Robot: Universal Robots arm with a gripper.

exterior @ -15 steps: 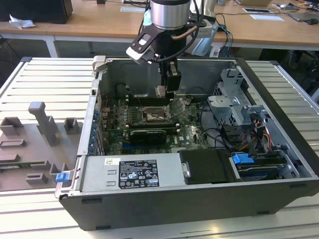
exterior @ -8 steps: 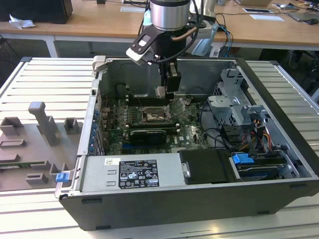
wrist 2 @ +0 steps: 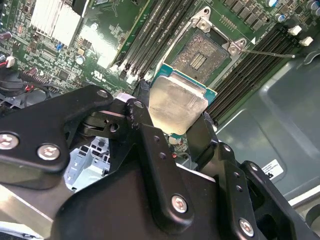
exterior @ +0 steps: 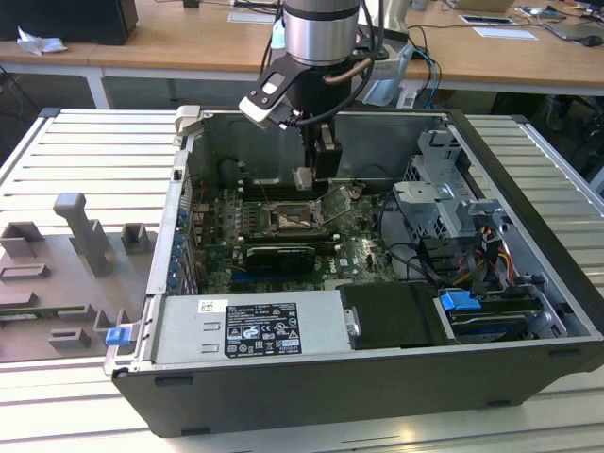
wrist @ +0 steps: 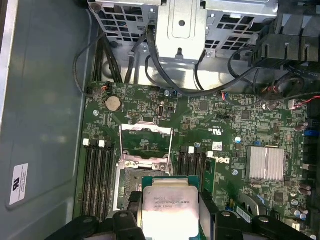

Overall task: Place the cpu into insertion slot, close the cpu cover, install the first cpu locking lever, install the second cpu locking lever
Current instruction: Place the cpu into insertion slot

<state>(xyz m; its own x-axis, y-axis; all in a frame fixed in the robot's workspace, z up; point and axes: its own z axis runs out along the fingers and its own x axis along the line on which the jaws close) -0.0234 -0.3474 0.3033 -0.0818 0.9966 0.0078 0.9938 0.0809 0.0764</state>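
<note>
in the first wrist view your cpu (wrist: 167, 207) runs off the picture's edge and hides much of the slot (wrist: 129, 186). in the second wrist view the jaws cover two of its sides. the exterior view's top edge cuts off the arm (exterior: 321, 28).

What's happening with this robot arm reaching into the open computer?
The arm's gripper is shut on the cpu, holding it flat by its edges inside the open computer case. The chip hangs above the green board, close to the insertion slot but not yet in it; the socket's contacts are bare. The cpu cover is swung open, so neither closing nor locking has been done.
</note>
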